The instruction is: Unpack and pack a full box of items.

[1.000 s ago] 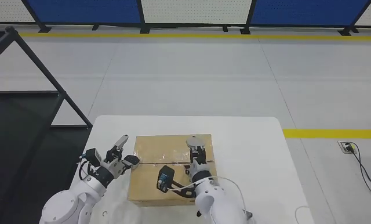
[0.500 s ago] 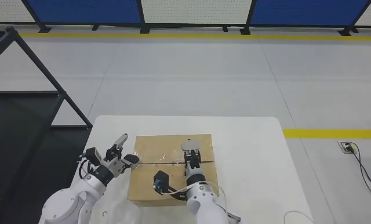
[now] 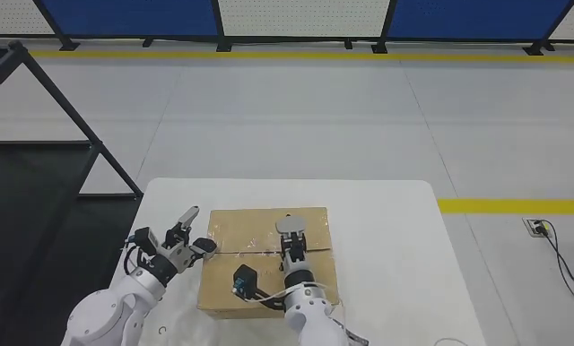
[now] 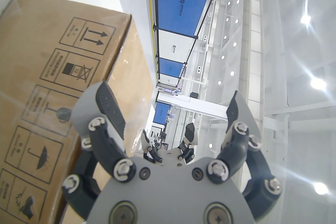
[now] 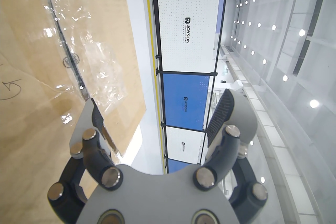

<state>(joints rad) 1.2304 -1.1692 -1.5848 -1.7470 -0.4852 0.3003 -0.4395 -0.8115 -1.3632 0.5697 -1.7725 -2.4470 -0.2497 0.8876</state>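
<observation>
Closed box [image 3: 233,229] mid-counter [image 3: 386,247], both tools open.
The left tool [image 3: 195,233] is just beside the box's left side, jaws apart; the right tool [image 3: 291,237] is over the taped top, jaws spread, one finger at the seam.

Box [image 4: 34,22] side: framed handling pictograms [image 4: 86,34] (up arrows, crossed-out stack, glass, umbrella), captions too small to read. Top: pen scrawl [image 5: 10,89], round stamps [image 5: 70,61]. Wall panels [image 5: 187,30]: logo print.
</observation>
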